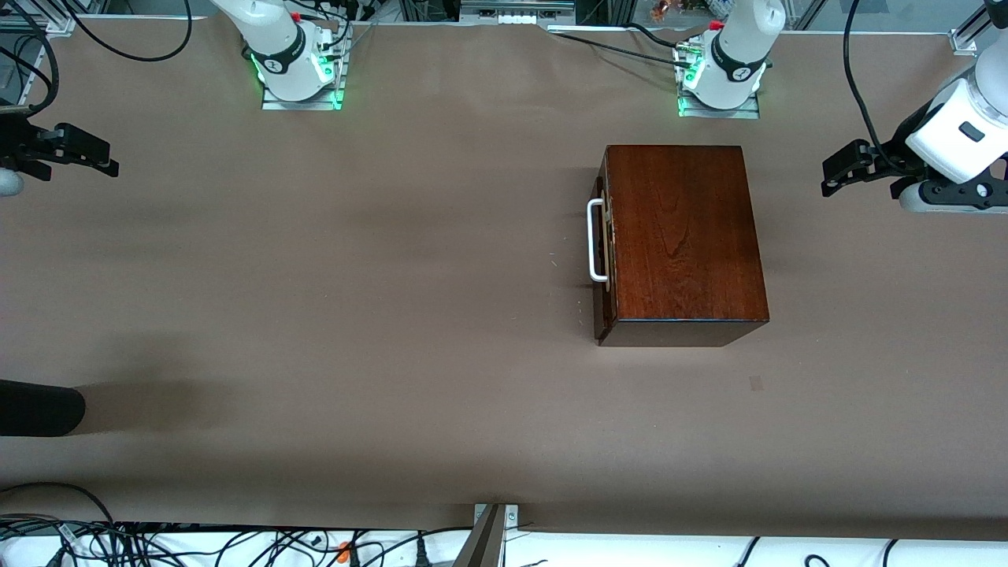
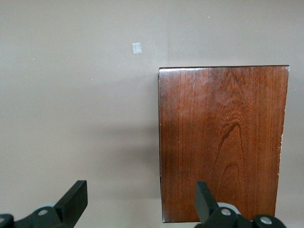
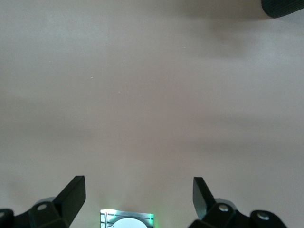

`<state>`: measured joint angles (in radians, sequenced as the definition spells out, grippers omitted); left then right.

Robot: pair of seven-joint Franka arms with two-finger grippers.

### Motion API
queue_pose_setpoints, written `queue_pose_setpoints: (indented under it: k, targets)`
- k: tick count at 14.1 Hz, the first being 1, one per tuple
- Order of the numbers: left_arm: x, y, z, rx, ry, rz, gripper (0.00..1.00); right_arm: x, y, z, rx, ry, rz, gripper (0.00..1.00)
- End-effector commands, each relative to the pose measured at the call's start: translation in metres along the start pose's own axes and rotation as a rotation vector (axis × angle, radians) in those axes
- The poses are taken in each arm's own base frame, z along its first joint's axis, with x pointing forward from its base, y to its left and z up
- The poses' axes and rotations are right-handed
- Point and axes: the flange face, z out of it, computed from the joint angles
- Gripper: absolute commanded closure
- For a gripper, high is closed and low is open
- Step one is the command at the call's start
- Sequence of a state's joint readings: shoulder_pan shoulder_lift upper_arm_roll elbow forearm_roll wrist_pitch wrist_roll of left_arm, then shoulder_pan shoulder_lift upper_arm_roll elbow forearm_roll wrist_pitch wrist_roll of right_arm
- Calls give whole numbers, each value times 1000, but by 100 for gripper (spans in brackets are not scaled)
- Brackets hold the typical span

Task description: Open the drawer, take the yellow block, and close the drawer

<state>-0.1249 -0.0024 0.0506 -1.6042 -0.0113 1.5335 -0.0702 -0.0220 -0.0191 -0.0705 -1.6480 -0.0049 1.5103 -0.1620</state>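
Left gripper [image 1: 836, 175] and right gripper [image 1: 94, 157] both wide apart, empty; drawer [image 1: 605, 252] closed.

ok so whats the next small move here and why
Probably bring the right end effector, open and waiting at the right arm's end of the table, toward the white handle. The drawer looks shut, its handle faces that end, and the open left end effector hangs by the box's handleless side.

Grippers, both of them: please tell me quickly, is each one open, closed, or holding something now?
Left gripper: open, holding nothing, up over the table at the left arm's end, beside the wooden box.
Right gripper: open, holding nothing, over bare table.
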Motion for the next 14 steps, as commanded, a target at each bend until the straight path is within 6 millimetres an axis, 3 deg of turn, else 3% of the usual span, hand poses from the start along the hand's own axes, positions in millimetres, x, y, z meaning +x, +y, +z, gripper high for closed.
queue_pose_setpoints:
  k: [1, 10, 12, 14]
  targets:
    - [-2, 0, -6, -14, 18, -4, 0, -3, 2, -1, 17, -1, 2, 0]
    - [0, 6, -1, -11, 1, 4, 0, -3, 2, -1, 17, -1, 2, 0]
    - [-1, 30, 0, -8, 2, 28, 0, -3, 2, -1, 17, -1, 2, 0]
    - [-5, 69, 2, 3, 4, -3, 0, -3, 2, -1, 17, -1, 2, 0]
